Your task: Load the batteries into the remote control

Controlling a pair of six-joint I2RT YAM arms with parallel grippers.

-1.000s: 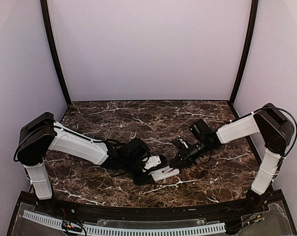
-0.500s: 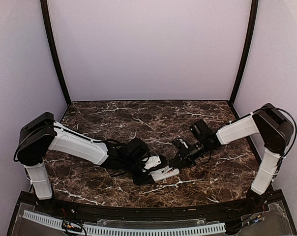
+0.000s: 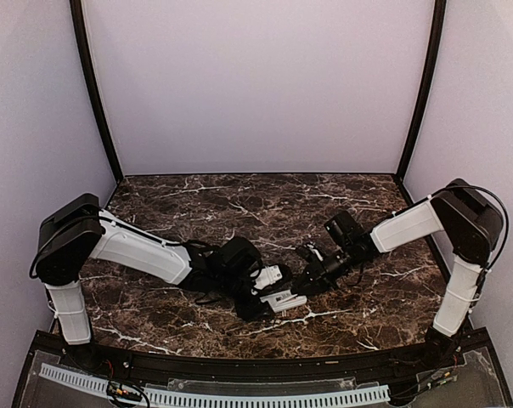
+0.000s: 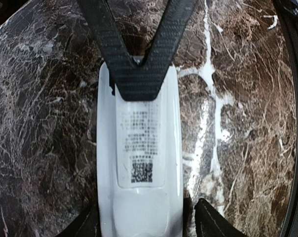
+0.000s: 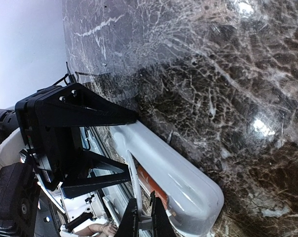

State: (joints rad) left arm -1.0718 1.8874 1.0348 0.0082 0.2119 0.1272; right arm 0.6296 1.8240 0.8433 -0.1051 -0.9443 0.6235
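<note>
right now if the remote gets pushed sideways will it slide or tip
Likely slides, not tips: the remote lies flat and low on the table. Its glossy rounded shell looks slippery and might rock. It looks like rigid plastic, so bending seems unlikely.

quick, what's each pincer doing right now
left pincer: open, fingers either side of the remote
right pincer: closed, tips pinching part of the remote
</note>
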